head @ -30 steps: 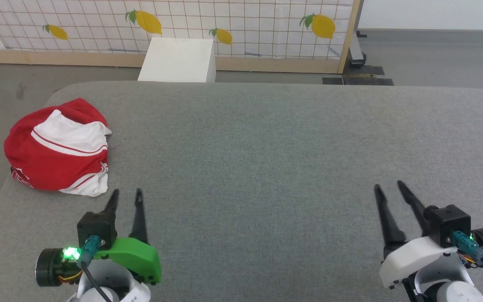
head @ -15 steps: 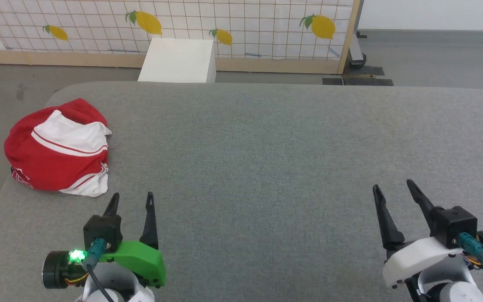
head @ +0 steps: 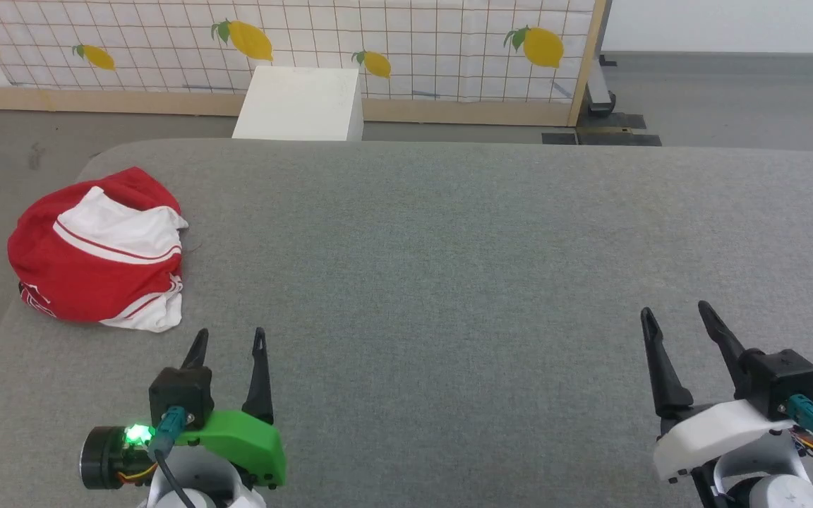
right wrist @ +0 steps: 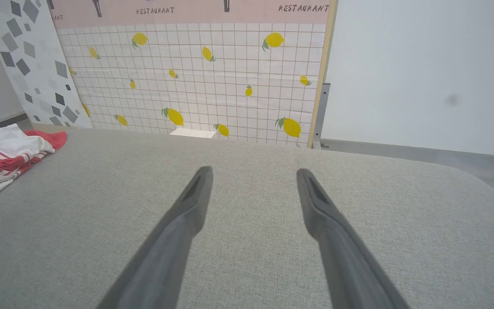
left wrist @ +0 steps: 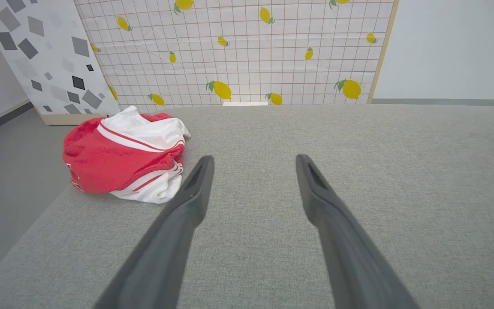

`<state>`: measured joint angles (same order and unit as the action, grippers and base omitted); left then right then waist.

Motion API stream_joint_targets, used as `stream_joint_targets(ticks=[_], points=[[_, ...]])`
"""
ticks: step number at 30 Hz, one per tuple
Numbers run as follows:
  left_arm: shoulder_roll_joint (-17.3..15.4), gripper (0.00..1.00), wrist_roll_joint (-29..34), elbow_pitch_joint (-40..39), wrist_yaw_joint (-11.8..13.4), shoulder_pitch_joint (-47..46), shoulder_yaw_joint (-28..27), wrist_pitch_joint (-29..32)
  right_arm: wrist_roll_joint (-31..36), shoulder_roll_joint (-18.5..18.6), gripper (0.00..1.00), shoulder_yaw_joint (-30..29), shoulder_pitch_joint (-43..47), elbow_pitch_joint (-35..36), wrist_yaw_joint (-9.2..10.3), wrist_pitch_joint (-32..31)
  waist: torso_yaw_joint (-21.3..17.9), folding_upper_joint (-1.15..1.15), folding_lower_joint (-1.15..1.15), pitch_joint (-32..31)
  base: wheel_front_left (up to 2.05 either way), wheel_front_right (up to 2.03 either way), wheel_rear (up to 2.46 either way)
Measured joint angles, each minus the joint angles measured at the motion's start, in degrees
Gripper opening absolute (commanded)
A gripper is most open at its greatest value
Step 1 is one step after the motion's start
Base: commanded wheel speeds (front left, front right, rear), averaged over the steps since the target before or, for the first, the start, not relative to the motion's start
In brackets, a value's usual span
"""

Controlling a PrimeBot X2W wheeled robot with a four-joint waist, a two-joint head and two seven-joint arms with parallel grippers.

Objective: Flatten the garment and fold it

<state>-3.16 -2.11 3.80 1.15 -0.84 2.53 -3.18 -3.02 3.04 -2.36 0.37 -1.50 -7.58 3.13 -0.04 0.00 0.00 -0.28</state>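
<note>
- Grey cloth table [head: 449, 247], lemon wall [head: 413, 42] and white box [head: 300, 102] behind. The garment [head: 96, 254] sits bunched at the table's left edge. I cannot tell which way it points. Left pincer [head: 230, 331] and right pincer [head: 675, 307] are spread and empty.
- Left wrist view: a white sleeve lies on top of the red heap.
- Right wrist view: the heap lies far left.
</note>
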Motion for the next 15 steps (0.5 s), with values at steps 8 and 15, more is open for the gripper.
stream_joint_targets(ticks=[8, 15], points=[[0.0, 1.00, -0.5, 0.9, 0.5, 0.0, 0.4, -0.8, -0.6, 0.0, 1.00, -0.6, 0.1, -0.3, 0.00, 0.9, 0.0, 0.00, 0.00, -0.1, 0.00, 0.00, 0.00], [-0.1, 1.00, -0.9, 1.6, 0.7, 0.0, 0.9, -1.8, -1.1, 0.0, 1.00, -1.1, 0.9, -0.7, 0.01, 1.7, 0.0, 0.00, 0.00, -0.2, 0.00, 0.00, 0.00]])
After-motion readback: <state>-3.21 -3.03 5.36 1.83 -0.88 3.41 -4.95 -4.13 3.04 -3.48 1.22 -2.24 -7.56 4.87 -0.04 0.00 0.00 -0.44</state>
